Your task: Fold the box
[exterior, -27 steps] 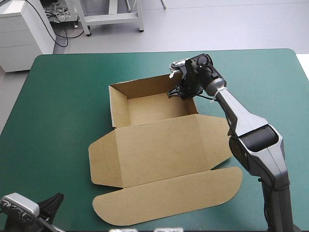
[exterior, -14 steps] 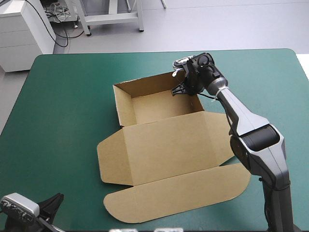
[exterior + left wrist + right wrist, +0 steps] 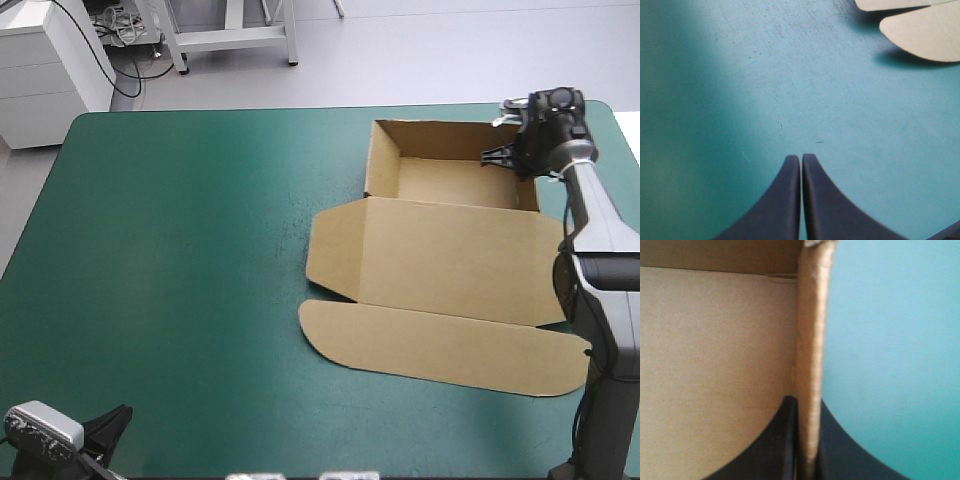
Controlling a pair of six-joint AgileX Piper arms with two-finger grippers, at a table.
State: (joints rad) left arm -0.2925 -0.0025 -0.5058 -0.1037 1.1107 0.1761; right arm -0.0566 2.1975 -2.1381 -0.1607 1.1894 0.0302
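R jaws clamped on the box (image 3: 440, 250): its side wall (image 3: 810, 340) is pinched betw. the black fingers (image 3: 840, 455), one inside the tray, one outside. Tray floor (image 3: 715, 365) lies on the inner side, far wall ahead, bare teal-green surface (image 3: 180, 250) on the outer side. Lid & rounded flap lie flat behind the grip. L jaws together over bare cover; two rounded flap ends (image 3: 922, 37) ahead & off to one side, well apart from the tips.

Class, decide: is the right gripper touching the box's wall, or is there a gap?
Touching. The right wrist view shows the box wall pinched between the black fingers of the right gripper, one on each face, with no gap.
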